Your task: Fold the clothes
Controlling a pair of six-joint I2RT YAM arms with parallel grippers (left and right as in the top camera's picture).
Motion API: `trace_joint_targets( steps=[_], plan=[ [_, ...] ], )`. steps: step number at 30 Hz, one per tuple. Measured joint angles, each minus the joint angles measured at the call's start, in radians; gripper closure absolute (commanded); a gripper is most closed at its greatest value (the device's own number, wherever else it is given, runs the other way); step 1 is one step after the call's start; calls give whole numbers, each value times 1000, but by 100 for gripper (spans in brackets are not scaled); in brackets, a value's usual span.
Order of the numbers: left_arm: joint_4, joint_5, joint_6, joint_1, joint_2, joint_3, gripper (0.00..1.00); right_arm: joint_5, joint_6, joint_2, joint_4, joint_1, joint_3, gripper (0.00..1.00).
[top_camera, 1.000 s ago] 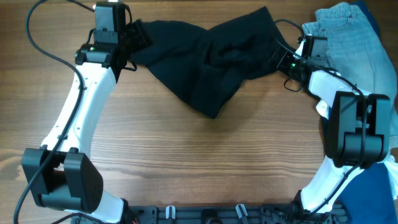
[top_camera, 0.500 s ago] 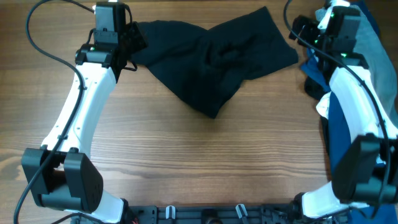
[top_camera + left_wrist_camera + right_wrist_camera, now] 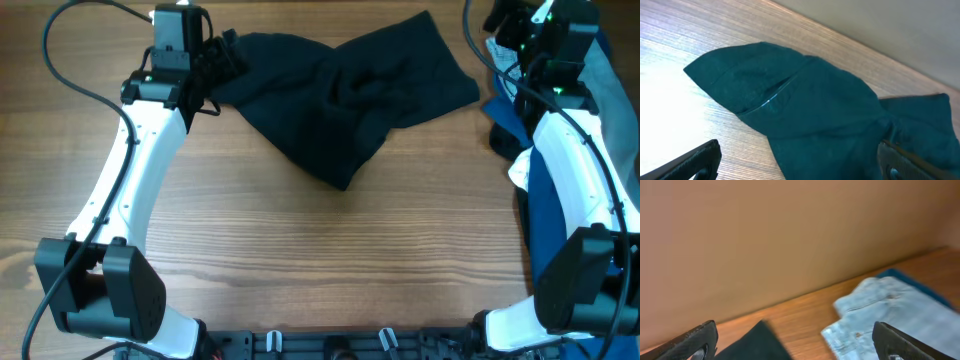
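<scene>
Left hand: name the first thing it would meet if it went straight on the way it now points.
The black garment. It lies on the table directly between the open fingers of the left hand and fills the path ahead; it looks some way off, though depth is hard to judge.

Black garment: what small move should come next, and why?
Probably lower the right pincer onto the right edge of the black garment. The garment lies bunched, unfolded; the left pincer hangs open at its left end, and the right one is open, empty, off the cloth near the jeans.
</scene>
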Motion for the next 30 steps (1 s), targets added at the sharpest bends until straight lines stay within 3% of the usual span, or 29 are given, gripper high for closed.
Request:
trace_joint_targets(
  steps=[8, 30],
  plan=[
    [-1, 0, 0, 0, 0, 0, 0, 167, -4, 0, -15, 0, 0, 0],
    [-1, -1, 0, 0, 0, 0, 0, 190, -4, 0, -17, 0, 0, 0]
  ],
)
